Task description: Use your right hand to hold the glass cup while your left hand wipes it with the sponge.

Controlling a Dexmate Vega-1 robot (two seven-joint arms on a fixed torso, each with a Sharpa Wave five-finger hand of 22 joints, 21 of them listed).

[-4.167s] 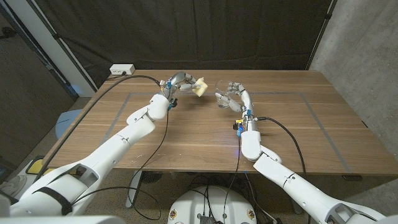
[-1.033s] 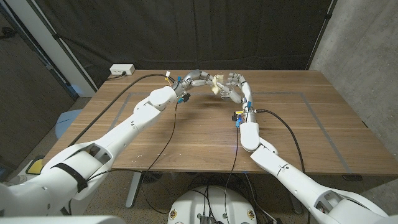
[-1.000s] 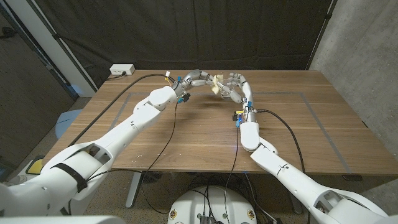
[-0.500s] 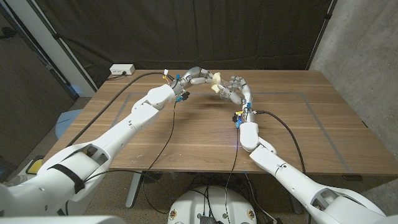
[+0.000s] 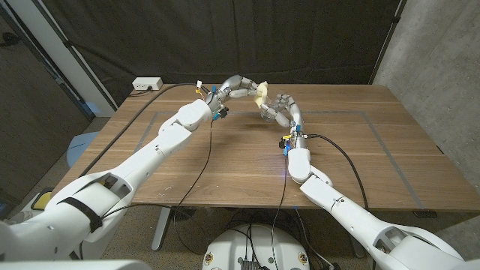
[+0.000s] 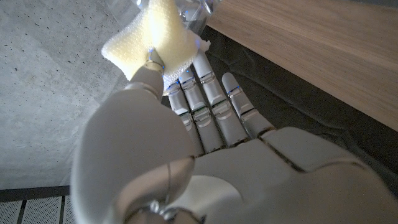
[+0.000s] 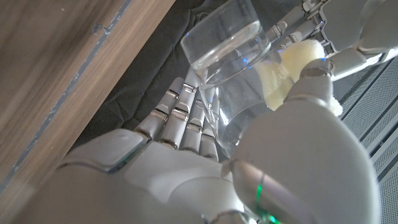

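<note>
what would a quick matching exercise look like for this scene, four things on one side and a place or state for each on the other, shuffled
Things:
1. sponge
2. glass cup
3. power strip
4. table

Places or states:
A. white, at the table's far left corner
B. clear, held in the right hand above the table
C. wooden, beneath both arms
D. pale yellow, pinched in the left hand

Pairs: 1-D, 2-B, 3-A, 4-C
</note>
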